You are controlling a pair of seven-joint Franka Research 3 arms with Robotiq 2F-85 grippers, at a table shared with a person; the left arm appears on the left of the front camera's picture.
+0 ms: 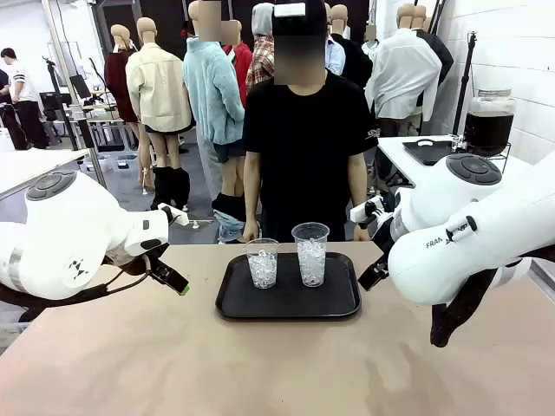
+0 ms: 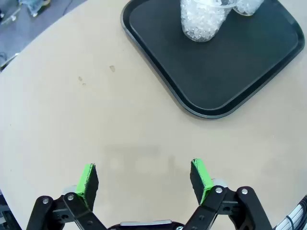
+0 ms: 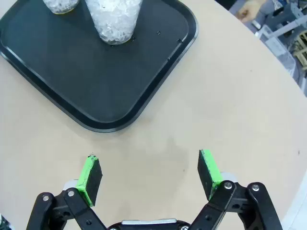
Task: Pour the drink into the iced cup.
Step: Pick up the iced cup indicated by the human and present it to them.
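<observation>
Two clear iced cups stand on a black tray [image 1: 286, 305] at mid-table: a shorter one [image 1: 262, 263] on the left and a taller one [image 1: 310, 254] on the right, both holding only ice. The drink [image 1: 487, 130] is dark liquid in a glass dispenser jar on a table at the far right. My left gripper [image 1: 173, 280] hovers left of the tray and is open [image 2: 144, 182] over bare tabletop, with the tray [image 2: 216, 81] and an iced cup [image 2: 204, 21] ahead. My right gripper [image 1: 374, 276], right of the tray, is also open [image 3: 149, 176]; the tray [image 3: 72, 76] and an iced cup [image 3: 115, 21] lie beyond it.
A person in a black shirt [image 1: 305, 147] stands at the table's far edge behind the tray, hands down at the edge. The tan tabletop [image 1: 260, 364] spreads wide in front of the tray. A second black tray [image 1: 425, 152] sits beside the dispenser jar.
</observation>
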